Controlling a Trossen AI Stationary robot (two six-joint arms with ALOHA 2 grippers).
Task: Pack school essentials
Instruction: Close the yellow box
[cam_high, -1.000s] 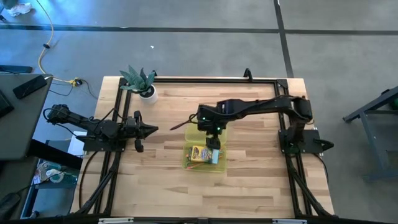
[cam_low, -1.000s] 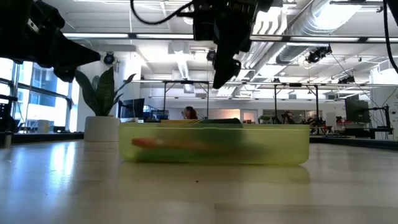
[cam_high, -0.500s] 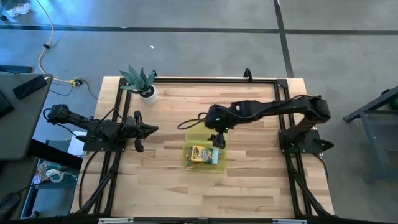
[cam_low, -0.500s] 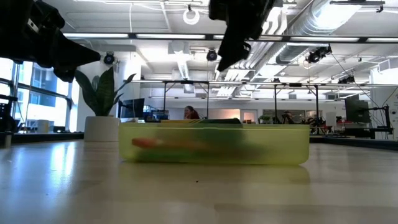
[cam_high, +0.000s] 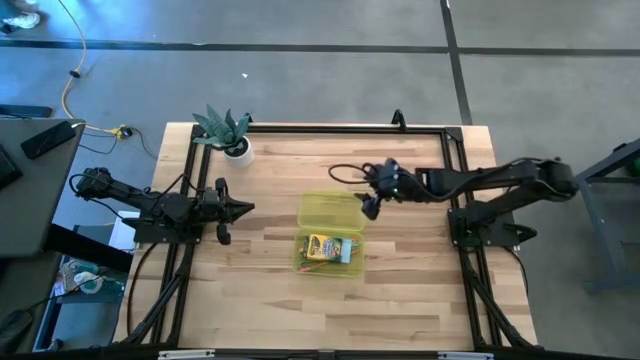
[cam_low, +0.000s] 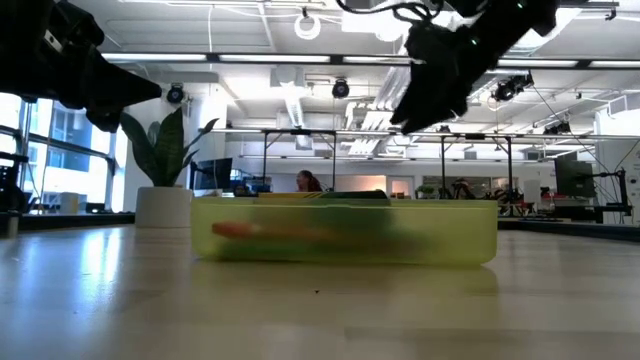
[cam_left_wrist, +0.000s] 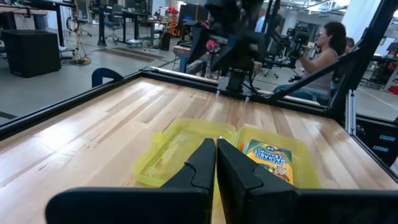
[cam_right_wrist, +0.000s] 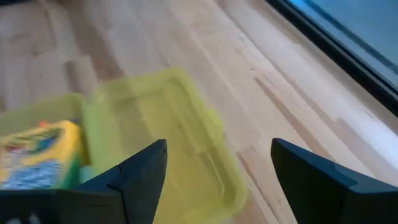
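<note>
The translucent yellow-green case (cam_high: 328, 232) lies open on the table's middle, its lid (cam_right_wrist: 163, 127) flat beside the base. Inside the base lie the yellow-green crayon box (cam_high: 321, 246), a teal item (cam_high: 347, 252) and something orange (cam_low: 240, 230); other stationery is too small to tell. My right gripper (cam_right_wrist: 214, 180) is open and hovers above the table just right of the lid (cam_high: 368, 206), touching nothing. It shows high over the case in the low view (cam_low: 430, 100). My left gripper (cam_left_wrist: 216, 163) is shut and waits left of the case (cam_high: 240, 208).
A small green plant in a white pot (cam_high: 230, 135) stands at the far left corner of the table. A black frame (cam_high: 320, 128) runs along the far and side edges. Bare wood lies near, left and right of the case. A person (cam_left_wrist: 323, 56) sits beyond the table.
My right gripper has drawn back from above the case toward the table's right edge, uncovering the open lid. The case and its contents have stayed where they were.
</note>
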